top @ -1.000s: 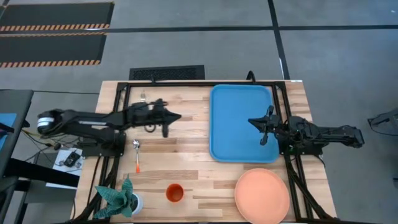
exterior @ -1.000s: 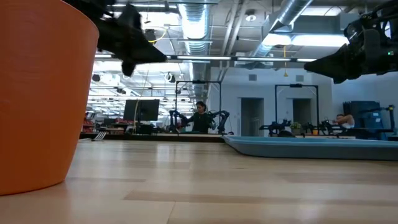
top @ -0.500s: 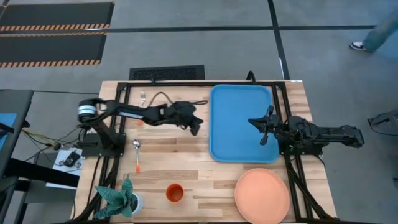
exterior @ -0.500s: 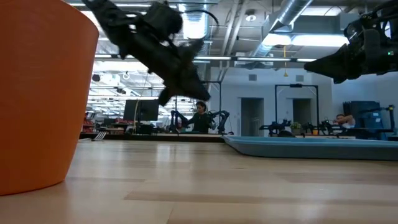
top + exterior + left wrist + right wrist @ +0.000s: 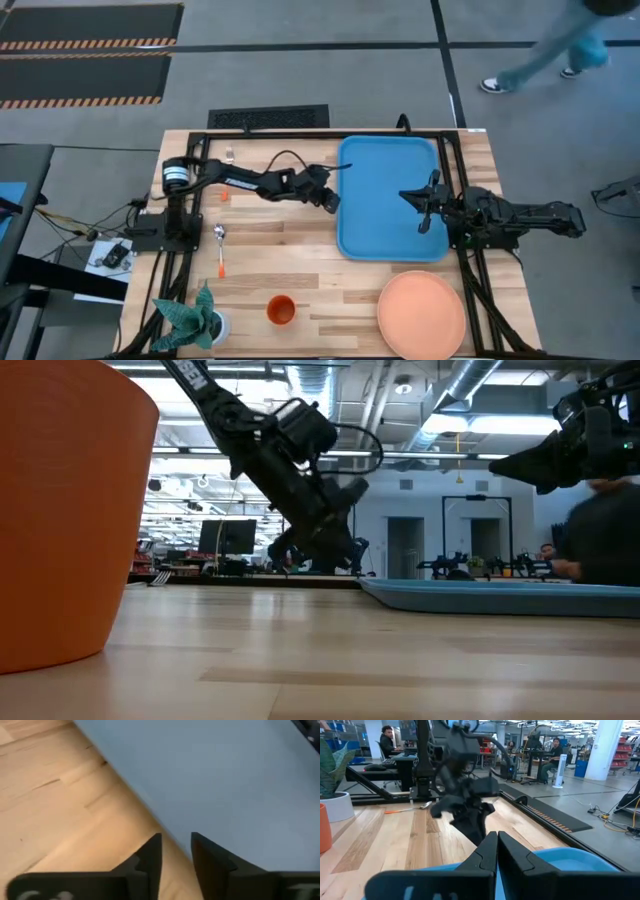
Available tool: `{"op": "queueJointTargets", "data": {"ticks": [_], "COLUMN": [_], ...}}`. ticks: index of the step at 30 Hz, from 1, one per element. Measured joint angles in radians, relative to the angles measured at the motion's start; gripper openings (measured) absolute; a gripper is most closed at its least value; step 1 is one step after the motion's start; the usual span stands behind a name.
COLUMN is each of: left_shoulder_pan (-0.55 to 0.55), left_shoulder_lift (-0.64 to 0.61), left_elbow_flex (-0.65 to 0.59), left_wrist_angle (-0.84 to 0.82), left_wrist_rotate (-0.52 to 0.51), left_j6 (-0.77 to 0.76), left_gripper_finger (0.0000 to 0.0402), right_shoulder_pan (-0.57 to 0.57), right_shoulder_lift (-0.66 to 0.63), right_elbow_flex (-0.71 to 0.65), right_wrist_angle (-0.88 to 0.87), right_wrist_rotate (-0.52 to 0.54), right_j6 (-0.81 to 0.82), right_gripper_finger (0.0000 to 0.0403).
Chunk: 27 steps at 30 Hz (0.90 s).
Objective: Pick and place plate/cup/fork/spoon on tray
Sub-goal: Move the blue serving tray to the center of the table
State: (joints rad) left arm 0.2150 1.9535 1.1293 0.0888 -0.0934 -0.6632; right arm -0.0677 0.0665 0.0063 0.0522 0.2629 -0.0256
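My left gripper (image 5: 329, 204) hangs low over the wood just left of the blue tray (image 5: 385, 225), its fingers a narrow gap apart (image 5: 176, 840) and empty. My right gripper (image 5: 408, 196) is shut and empty above the tray's right half (image 5: 496, 840). The fork (image 5: 229, 156) lies at the far left, its handle partly under my left arm. The spoon (image 5: 219, 240) lies flat on the wood near the left edge. The cup (image 5: 281, 310) and the plate (image 5: 421, 315) stand near the front edge.
A white pot with a green plant (image 5: 200, 320) stands at the front left corner. Black frame rails run along the table's left, right and far sides. A person walks across the floor beyond the table's far right.
My left arm has swung out from the table's left side toward the right edge and come down, so its gripper now sits beside the tray's left rim. My right arm has kept still. A person has walked into view on the floor behind the table.
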Motion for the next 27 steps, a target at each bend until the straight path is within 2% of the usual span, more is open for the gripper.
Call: {"op": "queueJointTargets", "data": {"ticks": [6,12,16,27], "left_shoulder_pan": [0.011,0.022,0.035,0.068], "left_shoulder_lift": [0.085,0.130,0.130,0.129], "left_elbow_flex": [0.064,0.108,0.109,0.108], "left_wrist_angle": [0.000,0.001,0.003,0.003], "left_wrist_rotate": [0.019,-0.001,-0.042,0.055], "left_j6": [-0.026,-0.046,-0.045,-0.041], "left_gripper_finger": [0.0150,0.0173,0.0165,0.0107], "right_shoulder_pan": [0.000,0.000,0.000,0.000], "right_shoulder_lift": [0.000,0.000,0.000,0.000], "right_elbow_flex": [0.000,0.000,0.000,0.000], "right_wrist_angle": [0.000,0.000,0.000,0.000], "right_wrist_rotate": [0.000,0.000,0.000,0.000], "right_j6": [0.000,0.000,0.000,0.000], "right_gripper_finger": [0.0038,0.0038,0.0038,0.0038]}}
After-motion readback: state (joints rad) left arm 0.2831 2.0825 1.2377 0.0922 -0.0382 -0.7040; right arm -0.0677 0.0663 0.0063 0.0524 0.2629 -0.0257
